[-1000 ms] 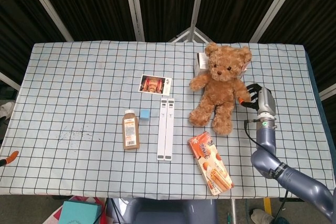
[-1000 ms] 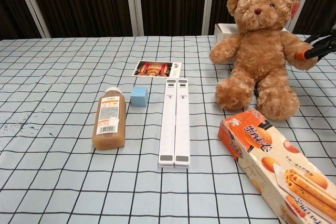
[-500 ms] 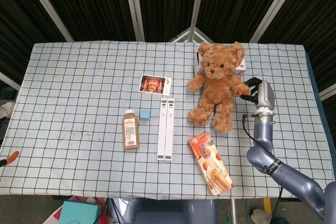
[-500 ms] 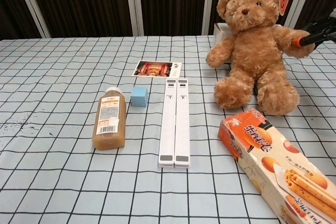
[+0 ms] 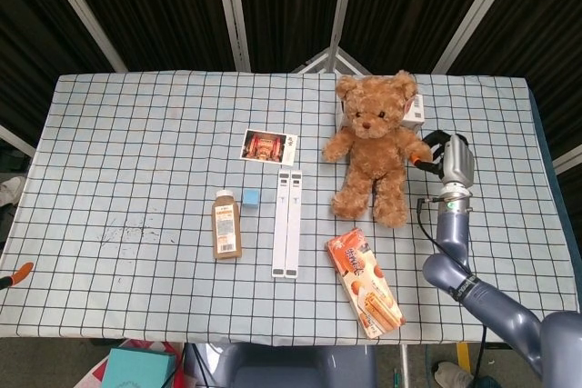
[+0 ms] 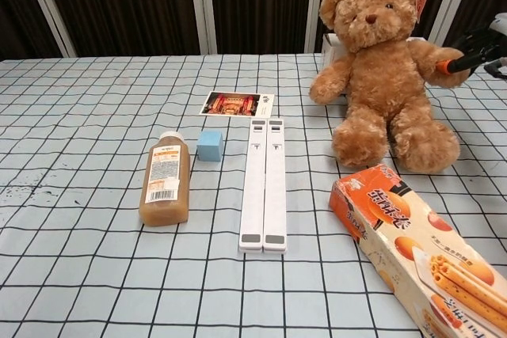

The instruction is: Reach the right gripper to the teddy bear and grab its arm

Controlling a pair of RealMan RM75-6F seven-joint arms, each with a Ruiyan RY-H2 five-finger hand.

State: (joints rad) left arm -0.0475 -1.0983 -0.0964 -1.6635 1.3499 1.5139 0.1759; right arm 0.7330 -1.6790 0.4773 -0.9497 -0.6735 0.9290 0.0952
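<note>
The brown teddy bear [image 5: 376,147] sits upright at the right back of the checked table [image 5: 136,152], facing the front. My right hand [image 5: 446,159] is just right of it and pinches the end of the bear's outstretched arm [image 5: 415,148] with orange-tipped fingers. In the chest view the bear [image 6: 386,69] fills the upper right, and the right hand [image 6: 478,43] grips its arm [image 6: 432,57] at the frame's edge. Only the tip of my left hand shows, at the left edge of the head view.
A white box [image 5: 412,112] stands behind the bear. A snack box [image 5: 366,283] lies in front of it. Two white bars [image 5: 288,223], a blue cube [image 5: 250,199], a juice bottle [image 5: 226,225] and a photo card [image 5: 269,146] occupy the middle.
The right hand has moved back and slightly left with the bear's arm in its fingers. The bear has shifted back and left along with it, turning a little.
</note>
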